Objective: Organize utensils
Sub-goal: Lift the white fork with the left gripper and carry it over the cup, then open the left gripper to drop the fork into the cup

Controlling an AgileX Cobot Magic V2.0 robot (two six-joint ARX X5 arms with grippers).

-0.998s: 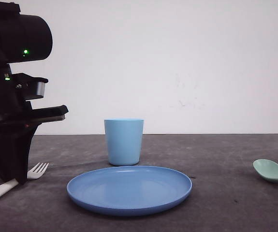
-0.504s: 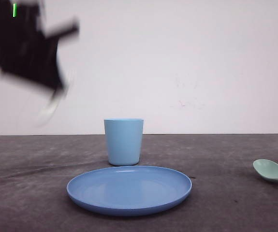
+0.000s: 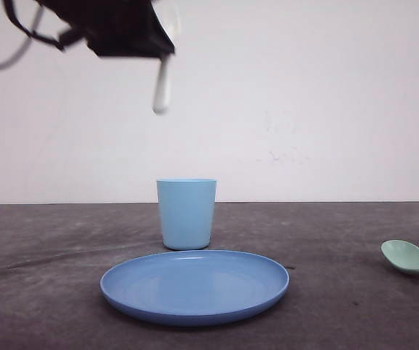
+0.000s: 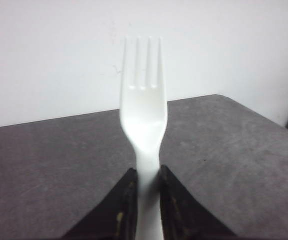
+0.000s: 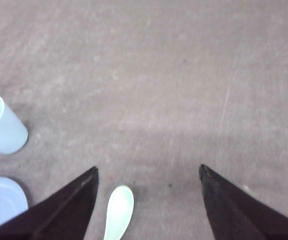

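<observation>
- Front view: the left end effector [image 3: 162, 55] hangs high above the surface [image 3: 49, 292], pinching the fork [image 3: 162, 91] so that its handle end dangles downward, somewhat left of the point directly over the cup [image 3: 186, 213]; carried this high, it clears the cup's rim, which suits a drop into the cup (my guess at the aim).
- The cup is smooth light blue plastic, tapering toward its base, and stands upright just behind the round blue plate [image 3: 194, 286], a shallow glossy dish with a raised rim.
- The spoon [image 3: 411, 259] lies flat on the dark, felt-like surface at the far right, well apart from the plate; it is pale mint green with an oval bowl.
- Left wrist view: the black fingers [image 4: 121, 205] press against both sides of the fork's thin white handle, with the four tines pointing away from the camera.
- Right wrist view: the right end effector [image 5: 149, 210] is spread wide and empty, hovering over the spoon's bowl, which sits between its fingertips (likely readied for a later pick).
</observation>
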